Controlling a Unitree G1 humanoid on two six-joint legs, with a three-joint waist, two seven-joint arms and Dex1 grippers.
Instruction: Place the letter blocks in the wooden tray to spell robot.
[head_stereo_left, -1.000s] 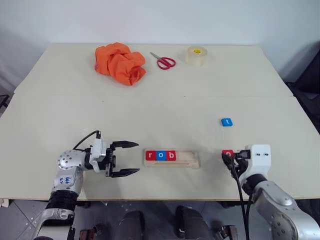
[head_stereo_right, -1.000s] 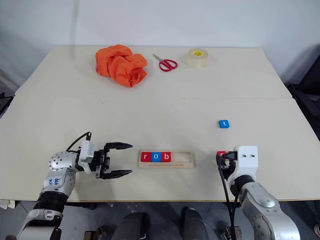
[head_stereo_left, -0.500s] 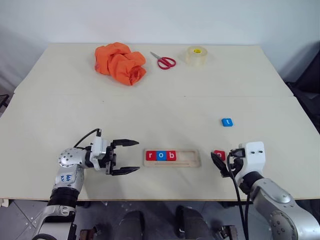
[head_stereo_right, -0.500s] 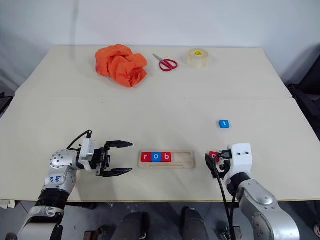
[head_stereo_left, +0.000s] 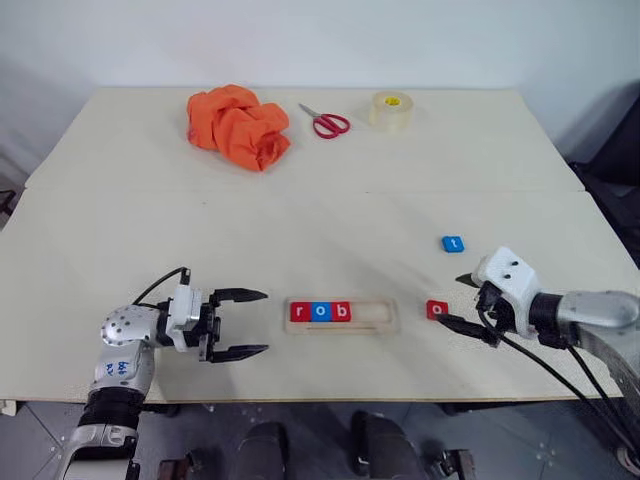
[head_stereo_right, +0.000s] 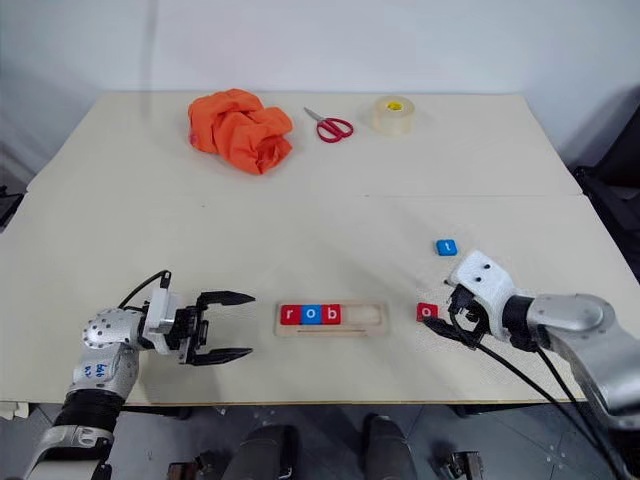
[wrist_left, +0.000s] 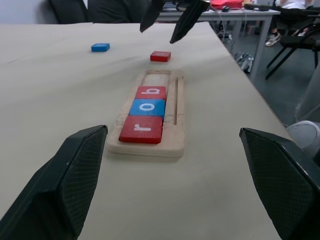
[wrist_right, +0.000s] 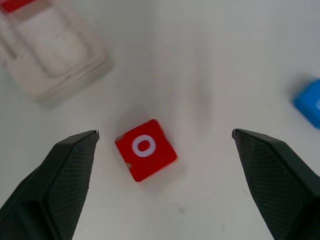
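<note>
A: Red square "o" block (head_stereo_left: 437, 309) lies flat on the pale table (head_stereo_left: 320, 220), just right of the long pale-wood tray (head_stereo_left: 343, 315) holding r-o-b.
B: Right gripper (head_stereo_left: 466, 303) has just let go, jaws wide; left gripper (head_stereo_left: 238, 324) open, idle. Needs regrasping.

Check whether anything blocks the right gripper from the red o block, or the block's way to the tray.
Nothing visible does. The red o block lies on bare table between the open jaws of the right gripper, and only bare table separates it from the wooden tray, whose near slots are free.

At the tabletop's (head_stereo_left: 150, 230) far edge lie an orange cloth (head_stereo_left: 238, 125), red-handled scissors (head_stereo_left: 325, 121) and a tape roll (head_stereo_left: 391, 110).
</note>
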